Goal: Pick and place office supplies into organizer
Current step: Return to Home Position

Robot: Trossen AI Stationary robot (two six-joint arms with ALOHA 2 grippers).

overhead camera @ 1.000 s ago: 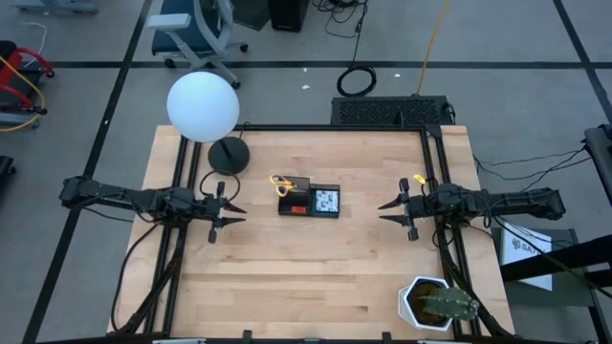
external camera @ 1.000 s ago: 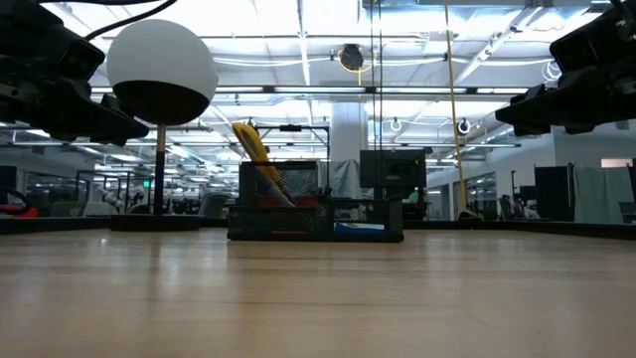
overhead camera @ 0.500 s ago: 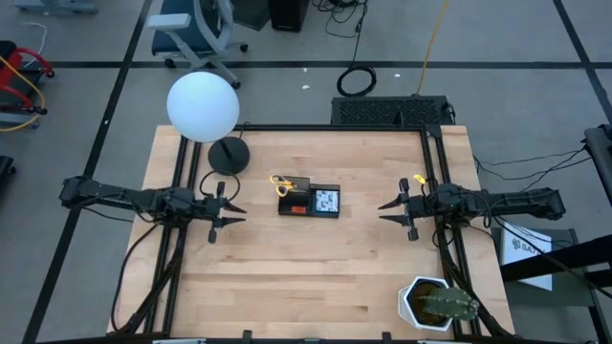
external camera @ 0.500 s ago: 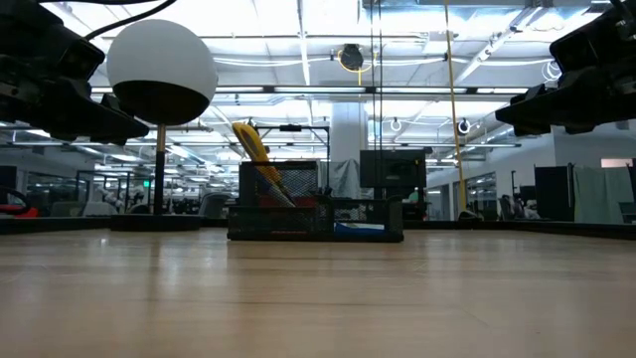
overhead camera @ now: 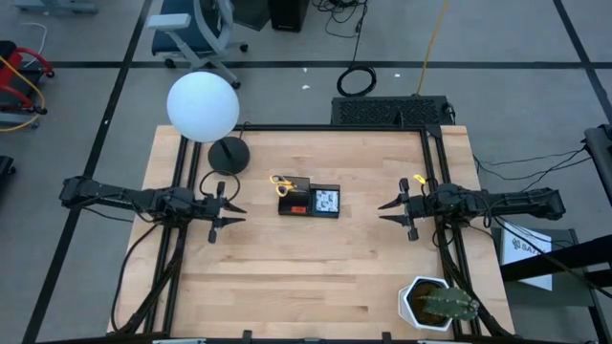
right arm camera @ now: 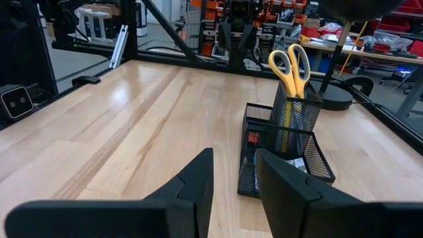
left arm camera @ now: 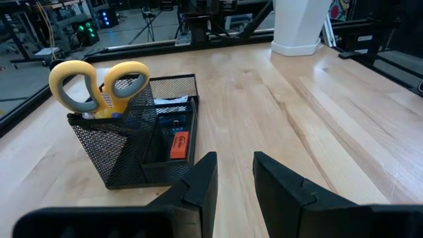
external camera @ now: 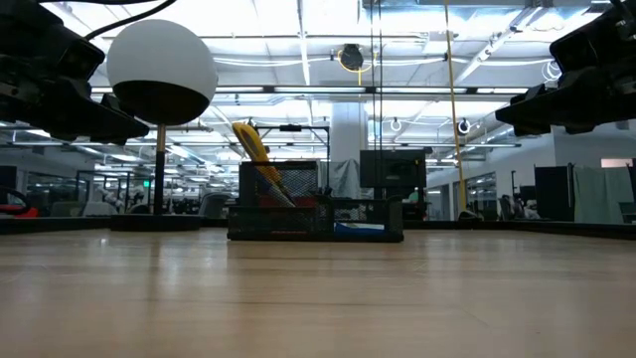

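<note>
The black mesh organizer point(overhead camera: 309, 200) stands on its base at the middle of the table. Yellow-handled scissors point(left arm camera: 99, 86) stand upright in its taller section, handles up, with pens beside them point(right arm camera: 285, 129). A red piece point(left arm camera: 178, 145) lies in the lower section, and a blue pad point(external camera: 358, 229) shows low through the mesh. My left gripper point(overhead camera: 232, 211) hovers open to the organizer's left. My right gripper point(overhead camera: 385, 211) hovers open to its right. Both point at the organizer and stand well apart from it.
A lamp with a white globe point(overhead camera: 203, 105) and a round black base point(overhead camera: 229, 155) stands near the far left corner. A white potted cactus point(overhead camera: 438, 304) sits at the near right corner. Black rails run along both table sides. Bare wood lies between each gripper and the organizer.
</note>
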